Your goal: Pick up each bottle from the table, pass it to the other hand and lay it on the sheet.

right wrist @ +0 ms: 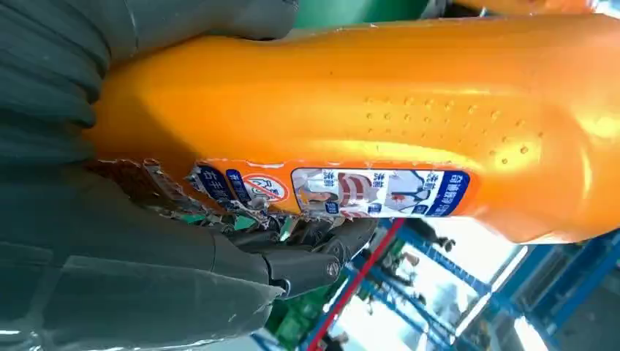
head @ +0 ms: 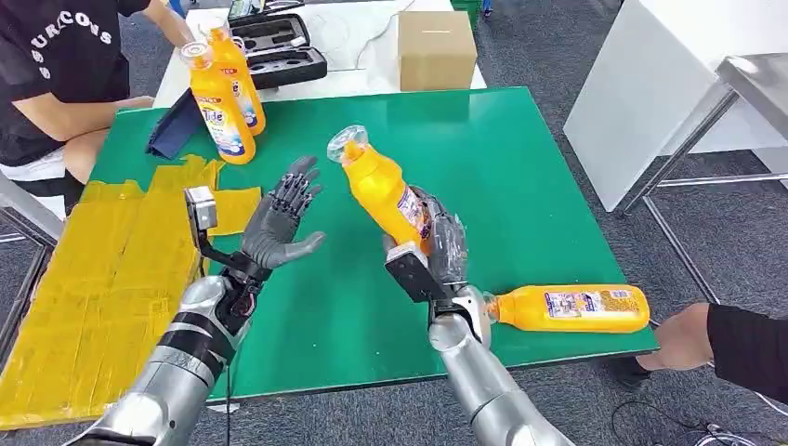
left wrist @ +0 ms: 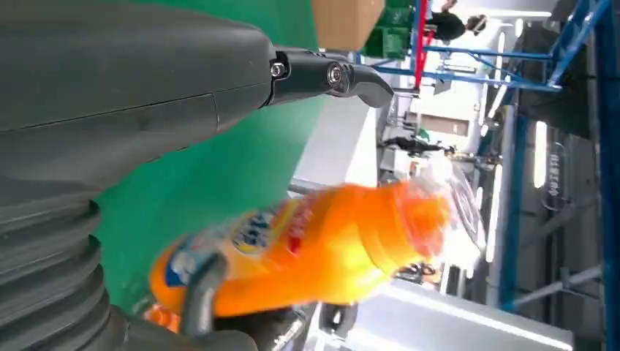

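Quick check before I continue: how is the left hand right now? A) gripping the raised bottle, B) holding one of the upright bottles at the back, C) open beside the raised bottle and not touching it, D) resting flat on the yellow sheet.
C: in the head view the left hand is open with fingers spread, apart from the bottle that the right hand holds up.
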`<move>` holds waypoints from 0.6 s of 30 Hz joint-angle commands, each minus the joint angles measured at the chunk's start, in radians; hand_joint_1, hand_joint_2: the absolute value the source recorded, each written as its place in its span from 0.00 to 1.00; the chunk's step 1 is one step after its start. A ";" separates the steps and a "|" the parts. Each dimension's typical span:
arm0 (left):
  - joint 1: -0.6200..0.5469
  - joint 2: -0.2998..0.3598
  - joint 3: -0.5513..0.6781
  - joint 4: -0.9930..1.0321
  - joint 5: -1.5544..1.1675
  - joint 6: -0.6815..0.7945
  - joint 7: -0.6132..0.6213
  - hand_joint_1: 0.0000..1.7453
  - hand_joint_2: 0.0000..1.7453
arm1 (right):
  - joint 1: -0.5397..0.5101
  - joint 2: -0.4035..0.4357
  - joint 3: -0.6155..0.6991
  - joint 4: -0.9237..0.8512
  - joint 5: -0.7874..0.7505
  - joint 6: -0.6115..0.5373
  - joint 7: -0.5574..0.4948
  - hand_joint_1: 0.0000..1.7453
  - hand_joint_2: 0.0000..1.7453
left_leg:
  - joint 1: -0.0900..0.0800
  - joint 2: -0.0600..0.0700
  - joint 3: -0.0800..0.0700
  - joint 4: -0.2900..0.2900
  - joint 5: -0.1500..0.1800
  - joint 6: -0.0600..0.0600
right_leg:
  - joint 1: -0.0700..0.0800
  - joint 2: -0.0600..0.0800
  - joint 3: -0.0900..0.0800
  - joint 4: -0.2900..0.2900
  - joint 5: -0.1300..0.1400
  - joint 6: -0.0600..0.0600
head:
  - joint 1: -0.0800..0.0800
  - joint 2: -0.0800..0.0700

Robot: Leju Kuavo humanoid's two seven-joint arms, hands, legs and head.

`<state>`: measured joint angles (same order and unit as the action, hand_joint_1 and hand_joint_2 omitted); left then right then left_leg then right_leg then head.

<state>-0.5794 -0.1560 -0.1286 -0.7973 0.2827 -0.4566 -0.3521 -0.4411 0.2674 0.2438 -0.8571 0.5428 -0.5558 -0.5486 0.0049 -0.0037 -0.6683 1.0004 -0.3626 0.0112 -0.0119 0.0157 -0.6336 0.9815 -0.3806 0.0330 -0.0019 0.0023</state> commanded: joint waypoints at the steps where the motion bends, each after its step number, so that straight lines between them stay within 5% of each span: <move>1: -0.055 0.007 -0.086 0.056 0.030 0.008 0.003 0.00 1.00 | -0.088 0.059 0.103 0.160 -0.002 0.053 -0.028 1.00 1.00 | 0.000 0.001 0.002 0.000 -0.001 -0.001 | 0.001 0.000 0.002 0.000 -0.001 -0.001 | 0.000 0.000; 18: -0.094 -0.005 -0.119 0.128 0.061 0.026 -0.020 0.00 1.00 | -0.054 0.081 0.311 0.165 -0.027 0.066 -0.038 1.00 1.00 | 0.001 -0.001 0.007 0.001 -0.003 -0.001 | 0.001 -0.003 0.007 0.001 -0.004 -0.002 | 0.000 0.000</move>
<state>-0.6130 -0.1633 -0.2037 -0.7633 0.3426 -0.4425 -0.3739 -0.4695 0.3555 0.4391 -0.7683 0.5051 -0.4845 -0.5886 0.0050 -0.0037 -0.6685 1.0003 -0.3624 0.0109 -0.0119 0.0156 -0.6343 0.9815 -0.3807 0.0328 -0.0015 0.0023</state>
